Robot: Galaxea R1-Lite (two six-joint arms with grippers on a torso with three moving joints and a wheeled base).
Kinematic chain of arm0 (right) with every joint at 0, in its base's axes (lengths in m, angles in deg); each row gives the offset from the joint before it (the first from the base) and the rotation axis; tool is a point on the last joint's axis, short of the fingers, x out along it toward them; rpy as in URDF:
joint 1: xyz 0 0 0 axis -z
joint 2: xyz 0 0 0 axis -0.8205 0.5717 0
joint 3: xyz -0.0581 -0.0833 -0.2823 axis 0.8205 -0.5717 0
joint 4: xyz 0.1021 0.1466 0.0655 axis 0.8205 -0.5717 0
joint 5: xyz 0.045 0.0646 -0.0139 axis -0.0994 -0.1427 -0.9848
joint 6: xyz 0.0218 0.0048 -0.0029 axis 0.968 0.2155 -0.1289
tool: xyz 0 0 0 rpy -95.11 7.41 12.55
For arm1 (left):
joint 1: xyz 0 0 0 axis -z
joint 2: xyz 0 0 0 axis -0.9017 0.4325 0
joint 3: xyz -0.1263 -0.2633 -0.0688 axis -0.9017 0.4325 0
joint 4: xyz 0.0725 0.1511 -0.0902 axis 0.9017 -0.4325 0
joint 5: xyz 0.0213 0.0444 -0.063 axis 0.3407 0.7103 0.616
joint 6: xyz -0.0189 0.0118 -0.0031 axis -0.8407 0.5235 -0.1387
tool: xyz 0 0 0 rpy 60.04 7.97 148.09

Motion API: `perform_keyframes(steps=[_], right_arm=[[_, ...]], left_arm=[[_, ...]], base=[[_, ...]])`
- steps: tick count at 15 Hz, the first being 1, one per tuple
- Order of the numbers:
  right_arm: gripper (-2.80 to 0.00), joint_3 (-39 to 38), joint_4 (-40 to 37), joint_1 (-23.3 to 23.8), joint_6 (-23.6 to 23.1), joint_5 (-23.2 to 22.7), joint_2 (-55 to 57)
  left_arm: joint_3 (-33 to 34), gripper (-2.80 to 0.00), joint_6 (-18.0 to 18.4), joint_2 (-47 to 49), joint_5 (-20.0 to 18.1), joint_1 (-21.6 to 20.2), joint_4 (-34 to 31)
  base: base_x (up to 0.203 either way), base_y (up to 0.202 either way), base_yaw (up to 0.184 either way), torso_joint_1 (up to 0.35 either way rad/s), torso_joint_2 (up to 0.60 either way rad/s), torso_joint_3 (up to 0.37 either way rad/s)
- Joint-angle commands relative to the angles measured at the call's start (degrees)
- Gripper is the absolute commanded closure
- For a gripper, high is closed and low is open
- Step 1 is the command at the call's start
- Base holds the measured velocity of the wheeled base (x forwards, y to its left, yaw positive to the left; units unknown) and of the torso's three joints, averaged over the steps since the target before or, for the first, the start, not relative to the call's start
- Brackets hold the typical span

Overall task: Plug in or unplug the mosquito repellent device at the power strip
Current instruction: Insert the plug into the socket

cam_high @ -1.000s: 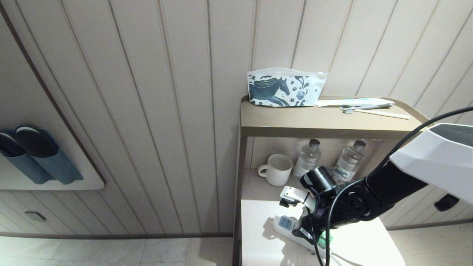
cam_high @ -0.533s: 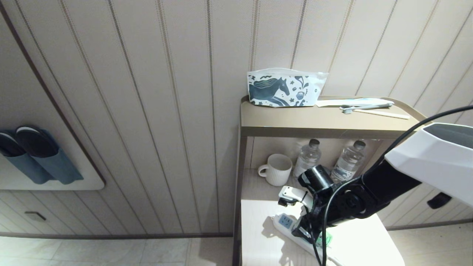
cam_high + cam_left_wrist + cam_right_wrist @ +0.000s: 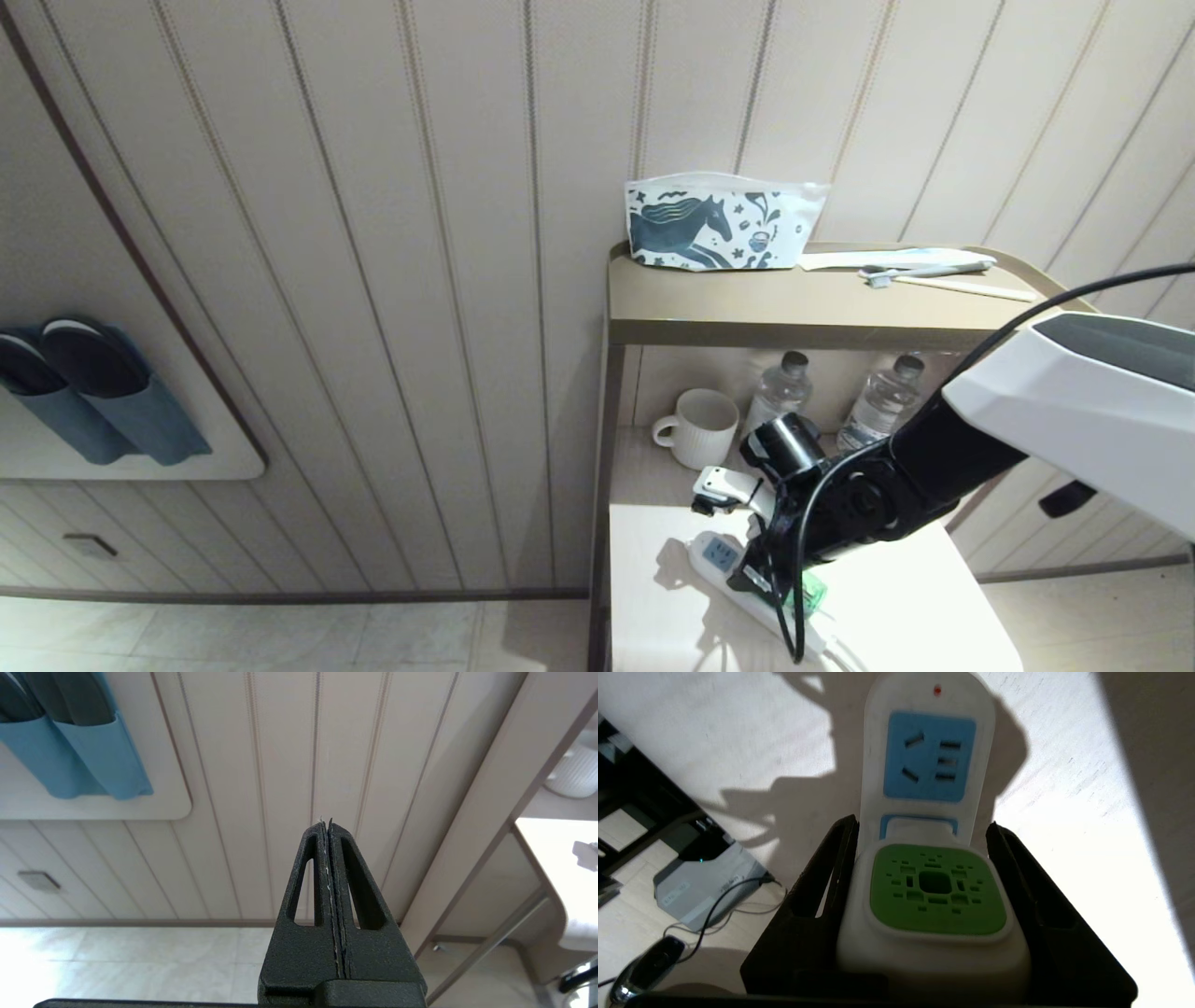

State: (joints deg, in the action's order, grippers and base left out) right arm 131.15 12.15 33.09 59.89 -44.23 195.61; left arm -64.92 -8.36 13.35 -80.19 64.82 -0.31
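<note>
Presently, the right gripper is seen in the right wrist view clamped on the mosquito repellent device, 1 dark finger pressed against each side of its white body. The green perforated face of the device fills the lower centre of that frame. Directly above it, the power strip is seen lying on the pale table, with 1 light-blue socket face free and a small red light near its rounded end. A second light-blue socket face is partly covered by the device; whether the prongs are seated cannot be told.

In the head view, the same grip is largely hidden: only a patch of green is visible under the dark wrist of the right gripper in the lower centre-right, above the strip. That view also records a white mug and 2 water bottles on the shelf behind, and a horse-print pouch on top of the cabinet.

The left gripper is recorded only in the left wrist view, its fingers pressed together on nothing, facing the panelled wall in mid-frame.
</note>
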Motion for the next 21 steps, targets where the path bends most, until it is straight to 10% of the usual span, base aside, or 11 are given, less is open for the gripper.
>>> perform_keyframes(steps=[1,21], right_arm=[[0.0,1.52,0.27,-0.02,-0.28,-0.02,1.96],[0.0,3.18,-4.16,-0.72,-0.1,2.35,-3.85]], left_arm=[[0.0,0.0,0.04,0.08,-0.02,0.0,0.0],[-0.04,0.0,0.8,0.08,-0.38,0.06,-0.08]], base=[[0.0,0.0,0.0,0.0,0.0,0.0],[0.0,0.0,0.0,0.0,0.0,0.0]])
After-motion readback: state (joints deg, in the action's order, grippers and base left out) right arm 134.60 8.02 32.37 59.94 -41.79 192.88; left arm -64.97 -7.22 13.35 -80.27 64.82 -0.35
